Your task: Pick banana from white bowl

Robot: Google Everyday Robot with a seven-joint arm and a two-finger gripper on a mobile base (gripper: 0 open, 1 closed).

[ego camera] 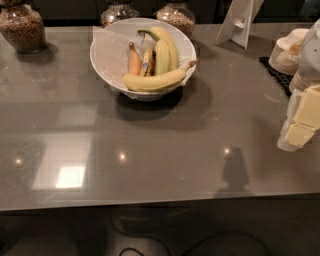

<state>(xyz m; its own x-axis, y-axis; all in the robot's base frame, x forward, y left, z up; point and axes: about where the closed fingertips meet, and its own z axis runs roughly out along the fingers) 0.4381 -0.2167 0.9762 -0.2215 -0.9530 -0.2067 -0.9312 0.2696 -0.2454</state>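
The white bowl (102, 70), wide and round with a crinkled paper liner, stands on the grey counter at the back, left of centre. Several bananas lie in it: a long yellow one (155, 80) across the front, two greenish-yellow ones (165, 50) upright behind it, and a small browner one (134, 62) to their left. My gripper (302, 122), white with pale yellow pads, hangs at the far right edge of the view, above the counter. It is well to the right of the bowl, nearer the front, and holds nothing.
Three glass jars of grains (20, 27) (117, 12) (175, 15) stand along the back. A white card stand (239, 22) is at back right. Stacked beige paper bowls (287, 50) sit on a black mat (275, 72) behind the gripper. The counter's front edge (150, 202) runs across below.
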